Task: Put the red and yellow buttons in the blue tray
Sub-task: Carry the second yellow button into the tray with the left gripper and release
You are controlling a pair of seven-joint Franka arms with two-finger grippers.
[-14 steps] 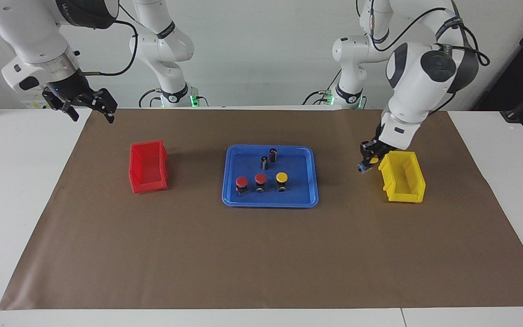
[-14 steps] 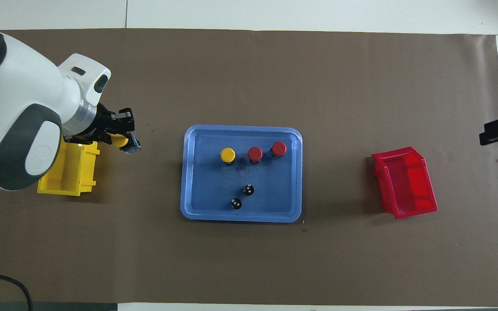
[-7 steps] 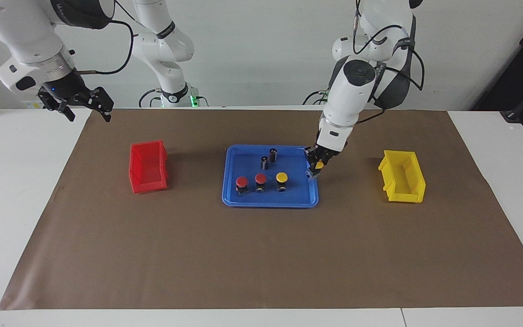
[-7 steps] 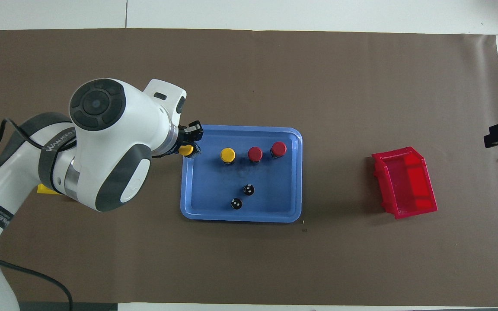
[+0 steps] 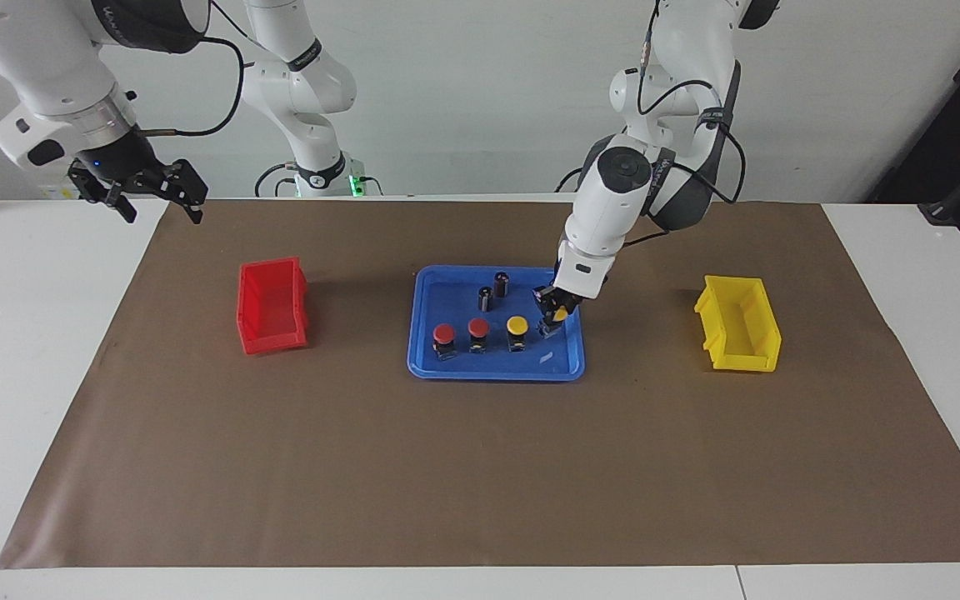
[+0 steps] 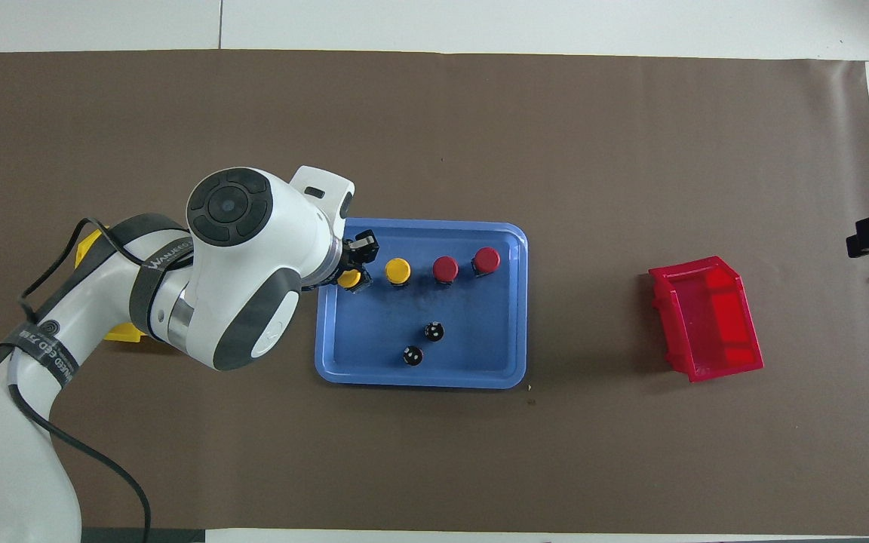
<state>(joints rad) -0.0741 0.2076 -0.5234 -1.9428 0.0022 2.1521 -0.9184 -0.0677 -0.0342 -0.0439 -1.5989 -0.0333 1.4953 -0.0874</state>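
The blue tray (image 5: pixel 559 367) (image 6: pixel 344 354) lies mid-table. In it stand two red buttons (image 5: pixel 444 335) (image 5: pixel 478 327) and one yellow button (image 5: pixel 517 325) (image 6: pixel 397 270) in a row. My left gripper (image 5: pixel 552 321) (image 6: pixel 354 273) is shut on a second yellow button (image 5: pixel 559 314) (image 6: pixel 348 278), held tilted just above the tray at the end toward the left arm, beside the standing yellow button. My right gripper (image 5: pixel 159 196) hangs open over the middle of the table's side edge at the right arm's end and waits.
Two dark capless cylinders (image 5: pixel 502 283) (image 5: pixel 486 297) stand in the tray, nearer to the robots than the buttons. A red bin (image 5: pixel 272 305) (image 6: pixel 708 318) sits toward the right arm's end, a yellow bin (image 5: pixel 738 325) toward the left arm's end. Brown paper covers the table.
My left gripper carried the yellow button from beside the yellow bin over to the blue tray and has come lower. The right arm barely shifted.
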